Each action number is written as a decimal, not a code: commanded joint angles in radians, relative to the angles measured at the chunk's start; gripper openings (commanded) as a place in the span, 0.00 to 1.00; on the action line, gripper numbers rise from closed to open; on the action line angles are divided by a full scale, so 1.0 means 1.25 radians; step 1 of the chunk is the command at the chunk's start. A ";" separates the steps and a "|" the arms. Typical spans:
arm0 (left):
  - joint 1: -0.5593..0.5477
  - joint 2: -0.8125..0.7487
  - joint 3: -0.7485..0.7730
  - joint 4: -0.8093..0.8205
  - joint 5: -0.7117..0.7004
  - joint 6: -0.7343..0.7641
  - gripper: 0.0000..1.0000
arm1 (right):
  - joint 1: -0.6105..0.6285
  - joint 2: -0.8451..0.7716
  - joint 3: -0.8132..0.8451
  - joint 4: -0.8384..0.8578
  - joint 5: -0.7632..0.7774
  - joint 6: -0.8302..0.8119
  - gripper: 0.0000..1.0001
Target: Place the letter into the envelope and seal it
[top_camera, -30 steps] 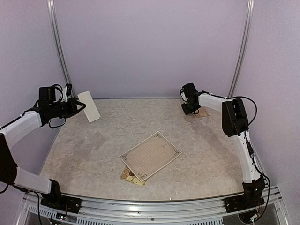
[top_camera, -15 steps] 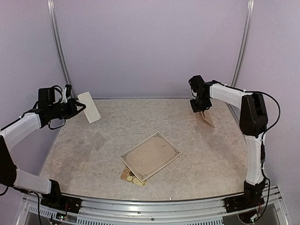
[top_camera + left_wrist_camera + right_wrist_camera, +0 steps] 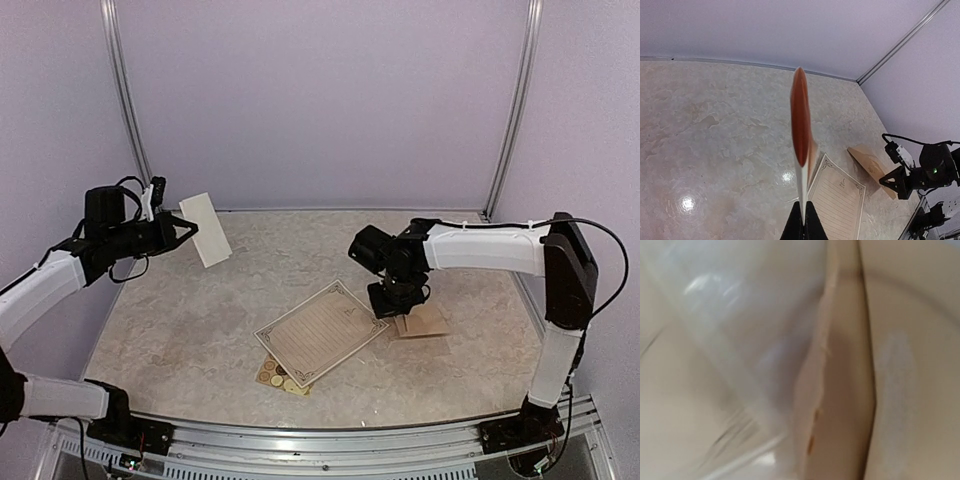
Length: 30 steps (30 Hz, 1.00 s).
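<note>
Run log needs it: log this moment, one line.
left gripper: gripping white sheet, aloft | right gripper: gripping envelope beside bordered sheet

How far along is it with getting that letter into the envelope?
Barely begun. Nothing looks finished: the letter is held aloft, outside the envelope. In hand: the right fingers hold the envelope beside a bordered sheet; the left fingers hold the letter aloft. Left: inserting the letter and sealing.

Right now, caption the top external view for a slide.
The right gripper holds the tan envelope beside a bordered sheet; the left gripper holds the white letter aloft.
</note>
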 commanded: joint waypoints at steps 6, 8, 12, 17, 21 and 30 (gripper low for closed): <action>-0.241 -0.103 -0.103 0.037 -0.156 -0.116 0.00 | 0.146 -0.104 -0.051 0.132 -0.095 0.128 0.55; -0.308 -0.122 -0.120 0.051 -0.192 -0.159 0.00 | 0.151 -0.147 -0.079 0.146 -0.057 0.128 0.63; -0.452 -0.132 -0.122 0.052 -0.276 -0.227 0.00 | 0.143 -0.255 -0.166 0.195 -0.019 0.111 0.75; -0.571 -0.086 -0.090 0.053 -0.324 -0.297 0.00 | 0.077 -0.373 -0.312 0.281 -0.054 0.079 0.78; -0.637 0.032 -0.019 0.039 -0.330 -0.322 0.00 | -0.032 -0.462 -0.441 0.393 -0.186 0.046 0.73; -0.681 0.346 0.173 0.096 -0.194 -0.343 0.00 | -0.204 -0.519 -0.604 0.565 -0.346 -0.018 0.65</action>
